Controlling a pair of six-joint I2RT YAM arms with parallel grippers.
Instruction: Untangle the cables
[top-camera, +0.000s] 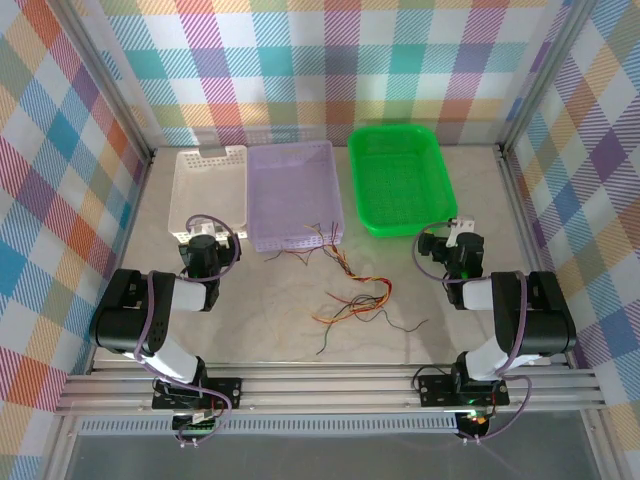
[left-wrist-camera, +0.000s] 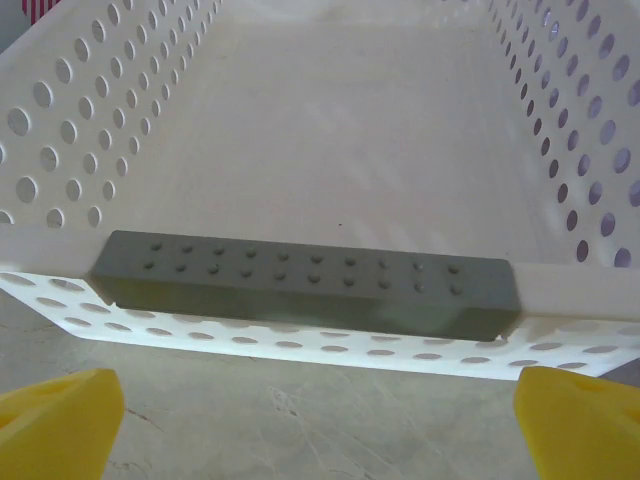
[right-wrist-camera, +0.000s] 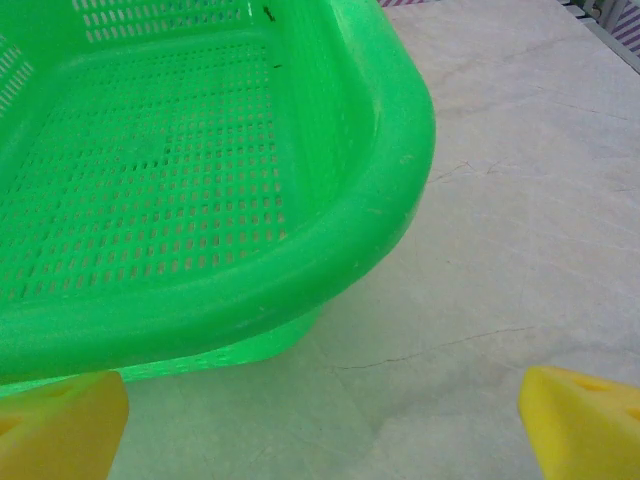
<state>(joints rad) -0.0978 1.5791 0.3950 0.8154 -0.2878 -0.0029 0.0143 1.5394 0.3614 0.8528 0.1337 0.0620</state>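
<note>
1. Loose on the table (top-camera: 260, 330), between the two arms: cables (top-camera: 352, 298), a heap of red, orange-yellow and black strands. Too thin to tell which strand crosses which.
2. A few strands near the front edge of the lilac basket (top-camera: 295, 195); touching it or not, cannot tell.
3. Left claw (left-wrist-camera: 320, 430) spread wide, pinching nothing, facing the near rim of the white basket (left-wrist-camera: 300, 335); yellow fingers (left-wrist-camera: 55, 420) cut off at the bottom corners.
4. On that rim, a grey dimpled strip (left-wrist-camera: 305, 285), hard to identify.
5. Right claw (right-wrist-camera: 320, 430) spread wide, pinching nothing, beside the green basket (right-wrist-camera: 390, 190), the whole of it in view.
</note>
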